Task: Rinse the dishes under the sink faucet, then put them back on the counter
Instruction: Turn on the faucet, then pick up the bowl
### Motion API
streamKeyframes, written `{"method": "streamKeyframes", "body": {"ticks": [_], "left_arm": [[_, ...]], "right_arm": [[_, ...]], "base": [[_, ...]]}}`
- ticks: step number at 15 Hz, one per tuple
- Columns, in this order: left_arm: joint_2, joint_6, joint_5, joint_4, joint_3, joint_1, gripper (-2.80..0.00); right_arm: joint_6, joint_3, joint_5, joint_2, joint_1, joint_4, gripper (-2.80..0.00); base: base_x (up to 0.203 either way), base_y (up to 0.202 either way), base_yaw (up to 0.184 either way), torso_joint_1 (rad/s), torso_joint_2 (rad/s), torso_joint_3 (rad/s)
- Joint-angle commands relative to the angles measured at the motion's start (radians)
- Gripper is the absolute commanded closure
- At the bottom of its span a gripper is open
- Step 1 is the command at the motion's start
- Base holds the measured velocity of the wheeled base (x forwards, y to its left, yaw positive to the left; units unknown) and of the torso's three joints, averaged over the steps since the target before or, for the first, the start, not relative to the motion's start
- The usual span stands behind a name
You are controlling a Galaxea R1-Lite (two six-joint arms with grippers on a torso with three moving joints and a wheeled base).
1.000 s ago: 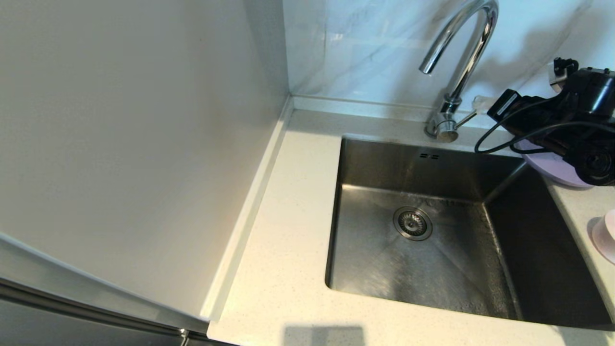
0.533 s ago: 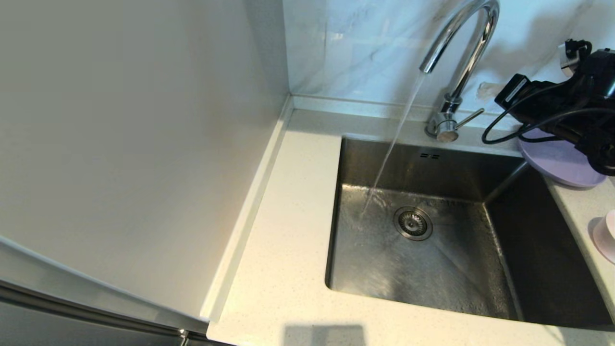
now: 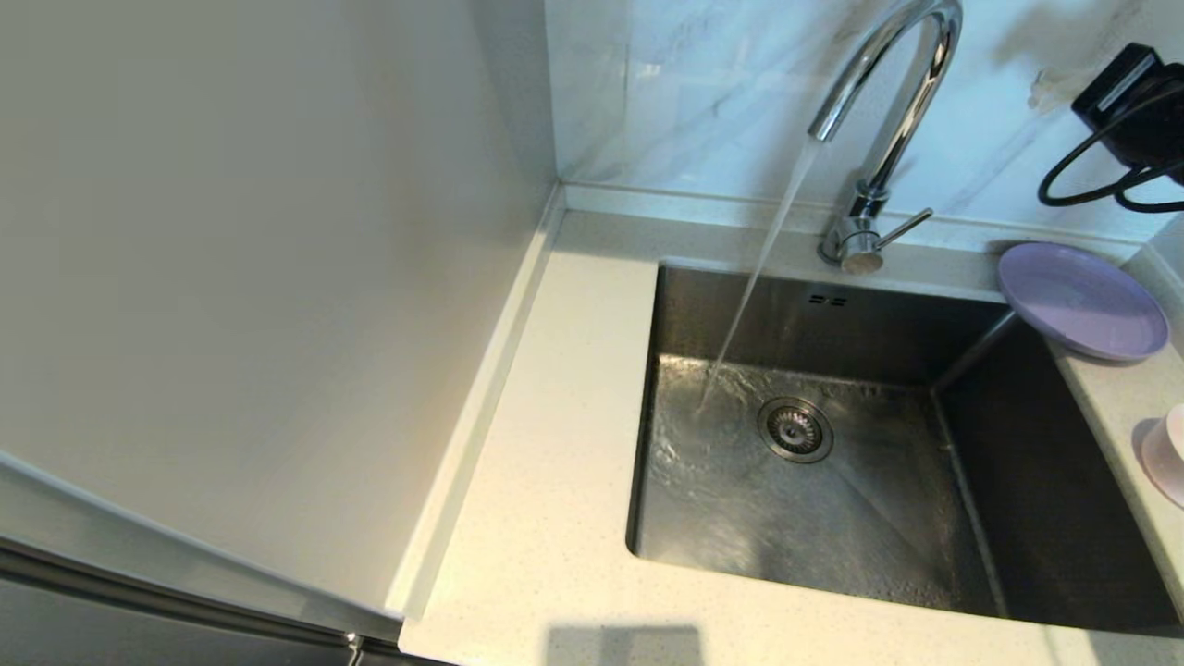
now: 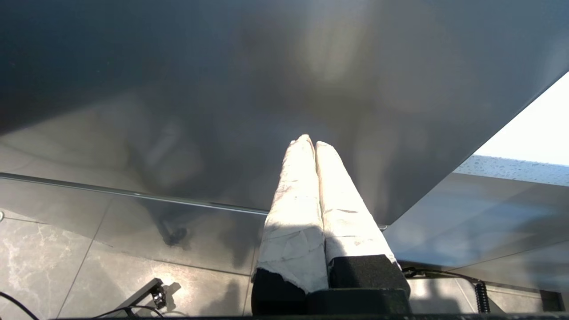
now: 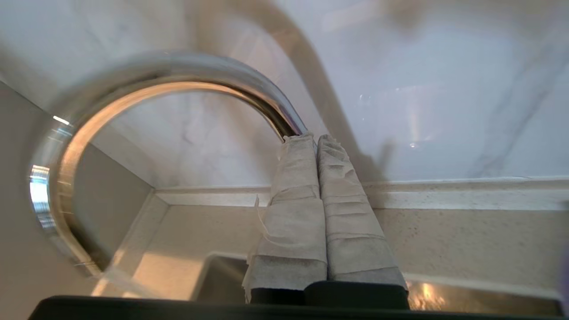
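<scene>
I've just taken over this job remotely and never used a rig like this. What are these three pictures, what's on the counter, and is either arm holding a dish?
It is a two-armed robot at a kitchen sink. The head view looks down from its head camera; the other two come from cameras on each wrist, behind the fingers.

In the head view, the tall chrome gooseneck faucet is running into the square stainless-steel sink. On the off-white speckled counter lies a shallow lilac plate at the sink's far right corner, with a pale pink dish at the picture's right edge.

The right gripper is raised beside the faucet's arch, its wrapped fingers shut on nothing. The left gripper is parked low, away from the counter, shut and empty.
</scene>
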Motion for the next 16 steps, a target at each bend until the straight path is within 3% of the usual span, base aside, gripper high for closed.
{"method": "streamKeyframes", "body": {"ticks": [1,4,7,11,16], "left_arm": [[0.000,0.000,0.000,0.000,0.000,0.000,0.00],[0.000,0.000,0.000,0.000,0.000,0.000,0.00],[0.000,0.000,0.000,0.000,0.000,0.000,0.00],[0.000,0.000,0.000,0.000,0.000,0.000,0.00],[0.000,0.000,0.000,0.000,0.000,0.000,0.00]], "right_arm": [[0.006,-0.045,0.005,-0.139,-0.014,0.162,0.00],[0.013,-0.199,0.004,-0.208,0.023,0.476,0.00],[0.083,-0.444,0.008,-0.203,0.083,0.678,0.00],[0.119,-0.473,0.027,-0.190,0.273,0.732,0.00],[0.120,-0.473,0.029,-0.161,0.478,0.692,0.00]], "base": [[0.000,0.000,0.000,0.000,0.00,0.000],[0.000,0.000,0.000,0.000,0.00,0.000],[0.000,0.000,0.000,0.000,0.00,0.000],[0.000,0.000,0.000,0.000,0.00,0.000],[0.000,0.000,0.000,0.000,0.00,0.000]]}}
